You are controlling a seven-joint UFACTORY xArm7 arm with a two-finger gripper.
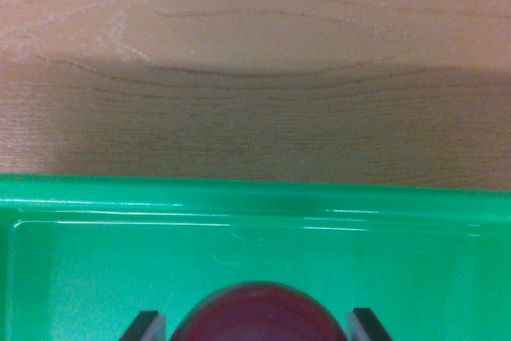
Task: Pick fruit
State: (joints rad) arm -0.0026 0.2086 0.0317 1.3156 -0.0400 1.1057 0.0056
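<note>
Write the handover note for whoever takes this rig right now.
Pincer: fingertips stand on either side of the red fruit at the bottom of the wrist view; whether they clamp it or only straddle it cannot be told.
Fruit: over the green tray; whether it rests on the floor or is lifted is unclear.
Tray: on the wooden table.
Done: pincer brought to the fruit, a fingertip on either side.
Left: check the grip and height; set the fruit down if it is lifted.

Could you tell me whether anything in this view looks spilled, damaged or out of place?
Nothing stands out: the green tray sits squarely on the wooden table, and the red fruit lies between the gripper fingers.
</note>
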